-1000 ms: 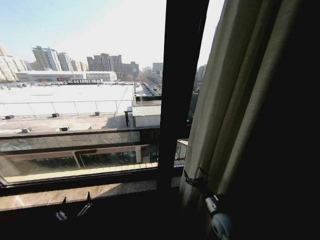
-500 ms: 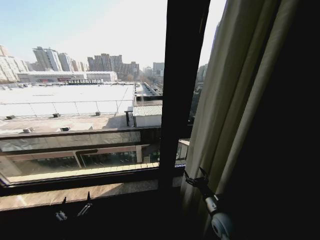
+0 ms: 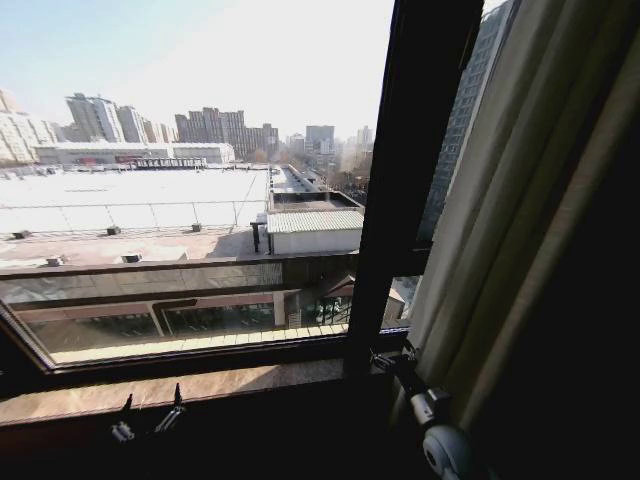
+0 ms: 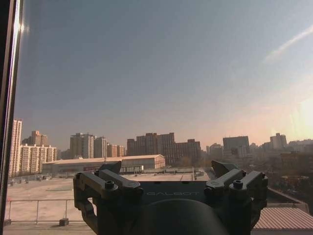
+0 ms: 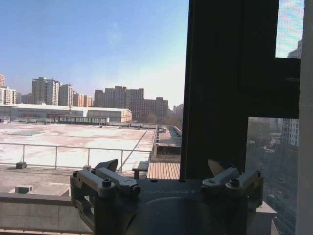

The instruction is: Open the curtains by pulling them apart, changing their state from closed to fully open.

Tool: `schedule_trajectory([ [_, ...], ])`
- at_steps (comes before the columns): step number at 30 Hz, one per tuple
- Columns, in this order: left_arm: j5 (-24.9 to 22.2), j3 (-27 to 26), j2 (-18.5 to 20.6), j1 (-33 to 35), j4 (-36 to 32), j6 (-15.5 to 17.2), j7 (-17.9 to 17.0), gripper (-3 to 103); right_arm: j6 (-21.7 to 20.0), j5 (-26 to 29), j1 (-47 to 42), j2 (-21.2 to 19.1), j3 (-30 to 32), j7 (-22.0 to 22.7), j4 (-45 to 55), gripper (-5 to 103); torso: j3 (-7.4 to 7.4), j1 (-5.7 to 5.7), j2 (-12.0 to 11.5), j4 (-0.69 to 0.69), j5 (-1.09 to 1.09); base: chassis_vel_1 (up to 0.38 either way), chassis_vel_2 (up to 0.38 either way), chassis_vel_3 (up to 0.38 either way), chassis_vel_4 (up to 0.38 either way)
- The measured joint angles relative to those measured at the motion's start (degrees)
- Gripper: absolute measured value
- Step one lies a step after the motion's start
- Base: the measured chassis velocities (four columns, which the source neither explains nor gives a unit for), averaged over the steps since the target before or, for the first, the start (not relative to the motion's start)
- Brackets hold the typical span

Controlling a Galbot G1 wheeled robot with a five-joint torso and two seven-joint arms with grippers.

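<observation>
One curtain [image 3: 520,200], cream and pleated, hangs bunched at the right of the window. Its pale edge [image 5: 307,122] runs down one side of the right wrist view. My right gripper [image 3: 393,358] is low by that panel's inner edge, in front of the black frame bar [image 3: 420,150]. It is open [image 5: 166,174], with nothing between its fingers. My left gripper [image 3: 150,405] is low at the sill on the left, also open [image 4: 171,176], facing bare glass.
The window sill [image 3: 200,385] runs across below the glass. A dark wall or fold [image 3: 590,380] fills the far right beyond the curtain. A black frame edge [image 4: 7,98] stands at one side of the left wrist view. Rooftops and towers lie outside.
The frame bar and the curtain have shifted right in the picture while the distant buildings stayed put, so the camera has moved. More glass shows left of the bar. Both grippers keep their places.
</observation>
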Motion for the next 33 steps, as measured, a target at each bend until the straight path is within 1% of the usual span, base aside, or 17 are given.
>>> schedule_trajectory([
  [8, 0.0, 0.0, 0.0, 0.0, 0.0, 0.0, 0.0, 100, 0.0, 0.0, 0.01, 0.0, 0.0, 0.02, -0.01, 100, 0.0, 0.0, 0.0, -0.01, -0.01, 0.355, 0.355, -0.36, -0.355],
  [12, 0.0, 0.0, 0.0, 0.0, 0.0, 0.0, 0.0, 100, 0.0, 0.0, 0.01, 0.0, -0.01, 0.02, -0.01, 100, 0.0, 0.0, 0.0, 0.0, -0.01, 0.361, 0.361, -0.372, -0.344],
  [14, 0.0, 0.0, 0.0, 0.0, 0.0, 0.0, 0.0, 100, 0.0, 0.0, 0.01, 0.01, 0.0, 0.02, -0.01, 100, 0.0, 0.0, 0.0, -0.02, 0.01, 0.357, 0.375, -0.368, -0.357],
  [33, 0.0, 0.0, 0.0, 0.0, 0.0, -0.01, 0.0, 100, -0.01, 0.0, 0.01, 0.0, 0.0, 0.02, -0.01, 100, 0.0, 0.0, 0.0, 0.0, 0.0, 0.349, 0.347, -0.355, -0.345],
])
